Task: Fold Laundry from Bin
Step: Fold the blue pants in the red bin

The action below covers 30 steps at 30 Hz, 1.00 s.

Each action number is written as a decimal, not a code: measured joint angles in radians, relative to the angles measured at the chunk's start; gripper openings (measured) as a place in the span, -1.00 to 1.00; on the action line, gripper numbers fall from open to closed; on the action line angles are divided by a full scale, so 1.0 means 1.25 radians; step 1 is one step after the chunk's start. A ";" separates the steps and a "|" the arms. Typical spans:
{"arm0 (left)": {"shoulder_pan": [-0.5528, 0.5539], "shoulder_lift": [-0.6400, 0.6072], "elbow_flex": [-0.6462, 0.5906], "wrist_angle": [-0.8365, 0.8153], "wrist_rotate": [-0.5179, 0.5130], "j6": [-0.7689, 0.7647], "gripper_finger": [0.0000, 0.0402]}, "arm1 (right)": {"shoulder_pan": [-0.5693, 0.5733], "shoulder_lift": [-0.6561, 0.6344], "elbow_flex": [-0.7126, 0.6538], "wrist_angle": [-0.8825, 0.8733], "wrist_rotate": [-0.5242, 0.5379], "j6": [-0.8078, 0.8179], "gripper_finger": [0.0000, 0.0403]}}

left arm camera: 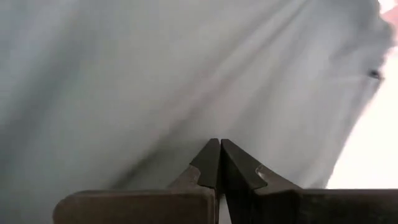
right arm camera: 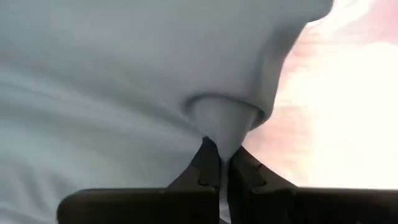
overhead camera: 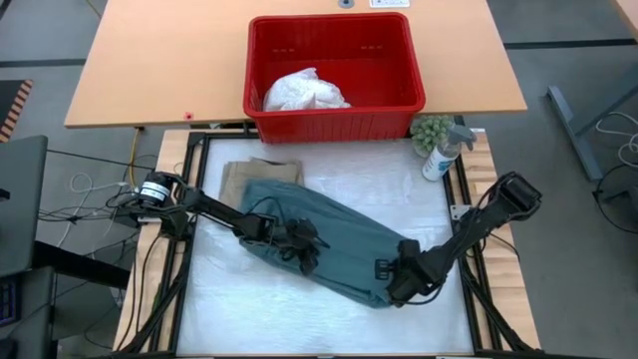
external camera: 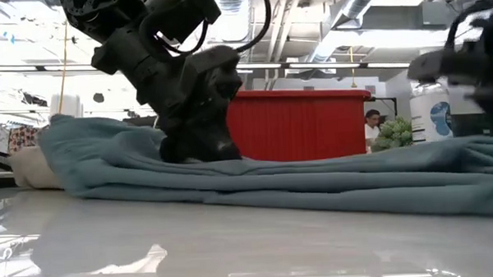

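Both grippers are at the teal garment (overhead camera: 329,239), spread on the desk (overhead camera: 299,309): the left gripper (overhead camera: 299,244) shut empty near its middle, the right gripper (overhead camera: 394,282) clamped at its near corner, likely to lift a fold. White laundry (overhead camera: 304,92) waits in the bin (overhead camera: 334,118); a khaki piece (overhead camera: 249,179) lies beneath.

A: Even overhead light; the glossy white table surface (external camera: 234,246) mirrors the ceiling lamps in pale glare.

B: Both wrist views blow out to white at one edge, and the dark teal-green cloth garment (right arm camera: 124,74) is soft, unfocused.
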<state>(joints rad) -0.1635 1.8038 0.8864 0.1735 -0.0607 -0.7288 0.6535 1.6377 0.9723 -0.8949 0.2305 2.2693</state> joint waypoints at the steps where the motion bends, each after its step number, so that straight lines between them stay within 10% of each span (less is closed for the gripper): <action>1: 0.000 0.000 0.000 0.016 0.020 -0.009 -1.00 | 0.001 -0.005 0.018 -0.041 -0.007 0.000 -0.86; 13: 0.012 -0.049 0.173 -0.033 0.210 0.004 -1.00 | 0.040 -0.021 0.189 -0.391 -0.098 -0.012 -0.86; 30: -0.001 -0.058 0.510 -0.475 0.250 0.108 -1.00 | -0.126 -0.030 0.351 -0.313 0.045 -0.264 -0.86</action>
<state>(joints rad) -0.1645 1.7313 1.5236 -0.4197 0.2519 -0.5937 0.4959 1.5997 1.4115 -1.2866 0.2865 1.9397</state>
